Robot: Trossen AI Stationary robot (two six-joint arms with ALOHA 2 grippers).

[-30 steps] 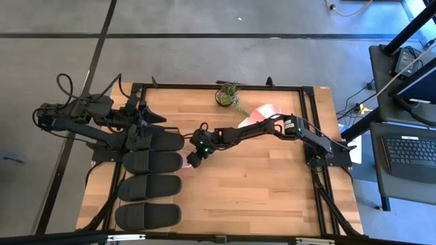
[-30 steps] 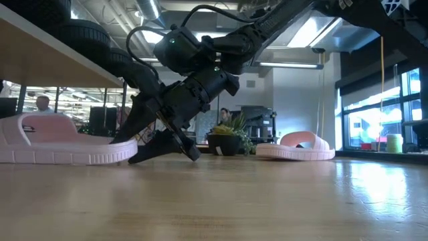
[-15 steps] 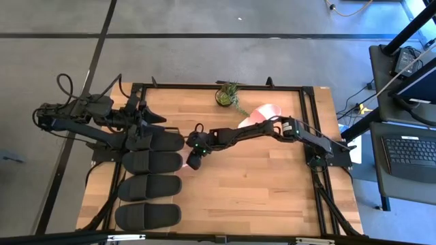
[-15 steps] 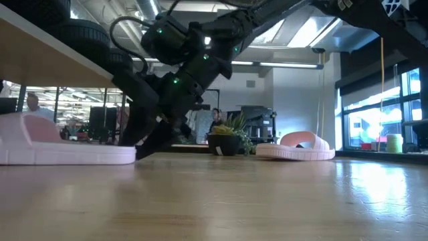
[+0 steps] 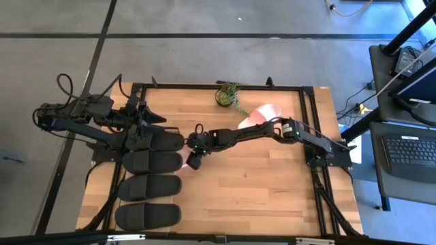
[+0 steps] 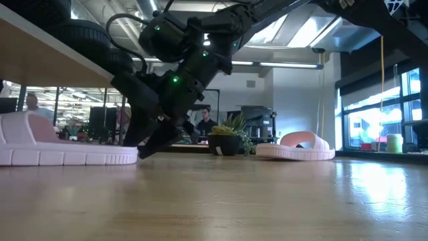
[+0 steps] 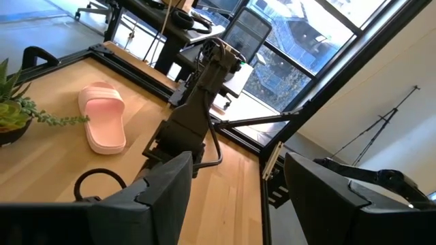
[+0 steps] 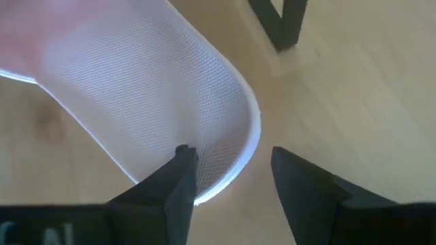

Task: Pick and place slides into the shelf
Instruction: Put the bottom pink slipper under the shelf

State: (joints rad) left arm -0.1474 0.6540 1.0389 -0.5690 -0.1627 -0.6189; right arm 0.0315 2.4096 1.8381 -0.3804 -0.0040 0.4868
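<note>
Several black slides (image 5: 151, 162) lie side by side on the shelf (image 6: 47, 63) at the table's left. A pale pink slide (image 6: 67, 150) lies flat on its sole on the table beneath the shelf. Its heel end (image 5: 182, 158) pokes out toward the middle. My right gripper (image 8: 228, 177) is open at that heel end, slanting down from the right. One finger (image 8: 182, 167) stands over the footbed, the other outside the rim. A second pink slide (image 5: 262, 112) rests at the far right. My left gripper (image 7: 235, 197) waits open above the shelf's far end. My right gripper straddles the heel end's rim (image 8: 248, 146) of the pink slide, with a gap showing between the rim and the outer finger. Whether the inner finger touches the footbed, I cannot tell. The slide lies flat on the table.
A small potted plant (image 5: 228, 95) stands at the far edge, near the second pink slide. The wooden tabletop (image 5: 259, 184) to the right of the shelf is bare toward the near edge. A dark metal frame (image 5: 310, 88) borders the table.
My right gripper has risen a little at the pink slide's heel end, rolled about its own axis and tipped steeper. The slide's strap has moved a little farther in under the shelf, while its heel end has stayed about where it was. The slide now lies flat.
</note>
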